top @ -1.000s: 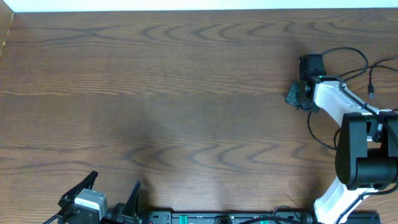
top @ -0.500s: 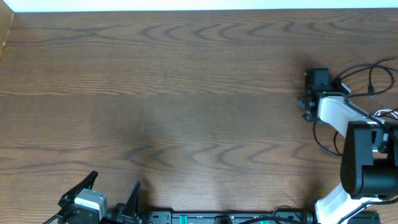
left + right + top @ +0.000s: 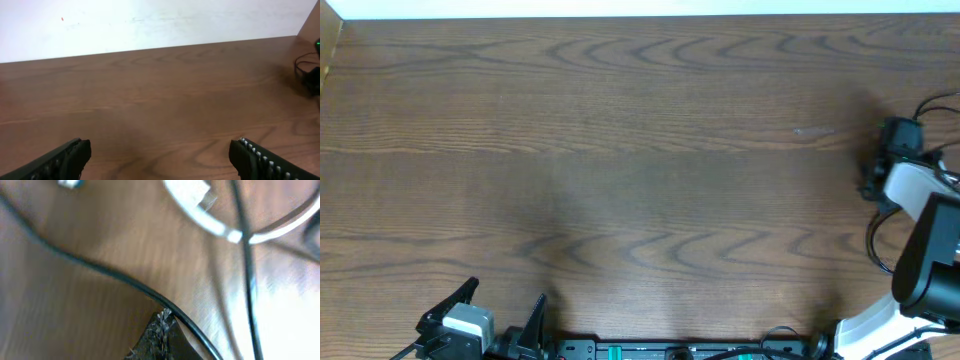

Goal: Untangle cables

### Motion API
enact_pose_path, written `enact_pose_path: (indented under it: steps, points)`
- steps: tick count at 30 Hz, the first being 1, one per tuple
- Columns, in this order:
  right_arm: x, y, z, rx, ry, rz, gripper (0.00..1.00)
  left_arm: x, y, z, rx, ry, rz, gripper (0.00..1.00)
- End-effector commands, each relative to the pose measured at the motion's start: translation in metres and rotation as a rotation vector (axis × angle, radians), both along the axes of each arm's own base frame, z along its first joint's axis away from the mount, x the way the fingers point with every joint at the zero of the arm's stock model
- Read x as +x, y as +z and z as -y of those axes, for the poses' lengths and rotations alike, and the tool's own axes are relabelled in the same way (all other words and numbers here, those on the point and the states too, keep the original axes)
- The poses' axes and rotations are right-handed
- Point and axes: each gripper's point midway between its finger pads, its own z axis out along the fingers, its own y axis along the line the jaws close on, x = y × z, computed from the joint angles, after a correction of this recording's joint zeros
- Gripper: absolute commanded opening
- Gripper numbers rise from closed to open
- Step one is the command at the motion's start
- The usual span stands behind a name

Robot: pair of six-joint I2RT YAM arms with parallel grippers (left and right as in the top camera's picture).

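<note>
— Pulling slowly would be best. The right hand (image 3: 159, 330) is closed at the right edge of the tabletop (image 3: 620, 150), black cable (image 3: 100, 269) just beside its tip, white cable (image 3: 212, 224) beyond.
— And the left hand (image 3: 505, 295)?
— Wide open, empty, at the near edge.

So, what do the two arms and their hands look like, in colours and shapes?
The left hand has two black, wedge-shaped, ribbed fingers and a grey block behind them. The right arm has white links, bulky black joints and thin black wires; the right hand is black too.
</note>
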Motion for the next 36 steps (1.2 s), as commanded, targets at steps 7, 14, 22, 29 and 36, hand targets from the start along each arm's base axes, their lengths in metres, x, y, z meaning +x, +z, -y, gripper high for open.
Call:
enact_pose_path:
  steps: [7, 14, 22, 29, 36]
  points:
    - [-0.095, -0.073, 0.009, 0.257, -0.199, -0.172, 0.01, 0.0, 0.0, -0.003, 0.0, 0.018, 0.0, 0.94]
    - [-0.128, -0.073, 0.051, 0.267, -0.317, -0.142, 0.01, 0.0, 0.0, -0.003, 0.0, 0.018, -0.002, 0.94]
    - [-0.123, -0.075, 0.069, 0.383, -0.315, 0.029, 0.01, 0.0, -0.001, -0.003, 0.0, 0.018, -0.003, 0.94]
    - [-0.101, -0.073, 0.054, 0.474, -0.186, 0.108, 0.1, 0.0, 0.0, -0.003, 0.0, 0.018, -0.002, 0.94]
    - [-0.08, -0.073, 0.008, 0.58, -0.018, 0.084, 0.35, 0.0, 0.0, -0.003, 0.0, 0.018, -0.002, 0.94]
